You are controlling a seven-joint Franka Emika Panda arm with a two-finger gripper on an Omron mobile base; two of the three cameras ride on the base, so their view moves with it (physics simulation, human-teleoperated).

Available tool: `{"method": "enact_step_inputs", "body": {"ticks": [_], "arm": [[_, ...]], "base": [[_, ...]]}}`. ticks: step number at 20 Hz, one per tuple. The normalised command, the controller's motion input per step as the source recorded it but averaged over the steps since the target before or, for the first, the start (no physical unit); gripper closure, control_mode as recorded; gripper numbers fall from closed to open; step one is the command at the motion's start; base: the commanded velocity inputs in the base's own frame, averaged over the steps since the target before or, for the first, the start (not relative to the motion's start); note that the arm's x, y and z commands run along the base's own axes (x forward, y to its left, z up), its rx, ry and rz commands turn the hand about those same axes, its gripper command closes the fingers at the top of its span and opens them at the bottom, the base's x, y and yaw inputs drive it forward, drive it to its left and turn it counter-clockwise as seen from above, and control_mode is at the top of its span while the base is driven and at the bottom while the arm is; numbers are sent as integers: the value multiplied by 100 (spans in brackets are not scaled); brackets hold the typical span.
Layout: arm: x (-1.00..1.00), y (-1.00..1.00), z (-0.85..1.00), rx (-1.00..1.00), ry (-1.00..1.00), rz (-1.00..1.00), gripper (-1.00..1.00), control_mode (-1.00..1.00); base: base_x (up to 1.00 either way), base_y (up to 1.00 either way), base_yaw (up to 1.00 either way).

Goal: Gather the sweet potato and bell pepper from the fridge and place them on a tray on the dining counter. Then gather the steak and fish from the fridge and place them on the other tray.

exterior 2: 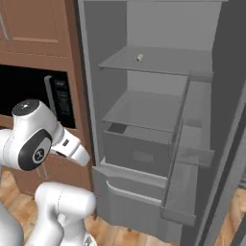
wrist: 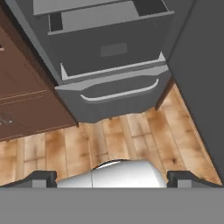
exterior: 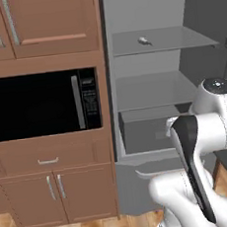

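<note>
- The hand (wrist: 112,179) hangs low with its two dark fingertips (wrist: 41,178) spread wide and nothing between them. It looks down on the wooden floor (wrist: 131,135) in front of the fridge.
- In the hand view, just beyond it lies the fridge's bottom freezer drawer (wrist: 113,94) with its curved handle, and above that the grey crisper drawer (wrist: 109,48), pulled partly out.
- The coming move turns on height: the one item I can make out sits on the upper glass shelf (exterior 2: 158,60), well above the hand and deep inside the fridge (exterior: 152,81). It is a small pale object (exterior: 144,41), too small to name; it might be the fish, but I cannot tell.
- Its long axis seems to run roughly across the shelf, so a reach straight in from the front looks workable.
- The middle shelf (exterior 2: 144,110) looks bare.
- In the way: the open fridge door (exterior 2: 192,158) with its bins on the right, and the brown cabinet wall (exterior 2: 79,96) with the microwave (exterior: 40,103) on the left. The arm must rise between them.
- No sweet potato, pepper or steak is identifiable here.
</note>
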Motion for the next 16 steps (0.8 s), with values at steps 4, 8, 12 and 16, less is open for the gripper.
{"method": "enact_step_inputs", "body": {"ticks": [4,8,12,16], "arm": [[0,0,0,0,0,0,-100,100],[0,0,0,0,0,0,-100,100],[0,0,0,0,0,0,-100,100],[0,0,0,0,0,0,-100,100]], "base": [[74,-13,-25],[75,0,-23],[89,0,-18],[94,0,-12]]}}
